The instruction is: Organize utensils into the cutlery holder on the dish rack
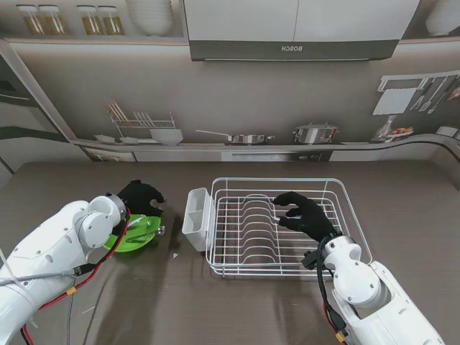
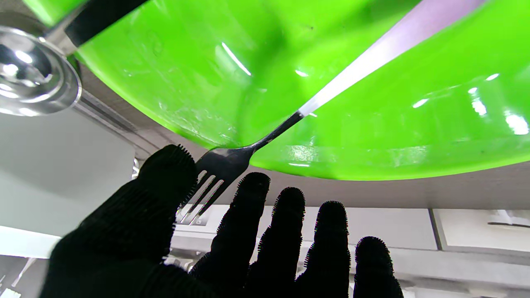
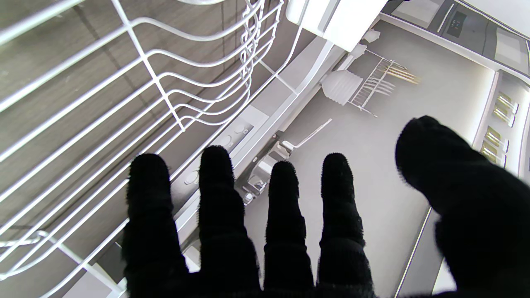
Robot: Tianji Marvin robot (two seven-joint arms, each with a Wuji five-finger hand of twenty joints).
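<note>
Fork (image 2: 225, 165) lies on the green plate (image 1: 136, 237), tines poking off the rim right by the left hand (image 1: 140, 195), whose fingers are spread and holding nothing. Spoon (image 2: 33, 76) sits at the plate's edge too. Right hand (image 1: 305, 213) hovers loose-fingered over the dish rack (image 1: 345, 198), cutlery holder (image 1: 195, 219) on its left side.

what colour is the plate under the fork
Bright green plate, clearest in the left wrist view.
</note>
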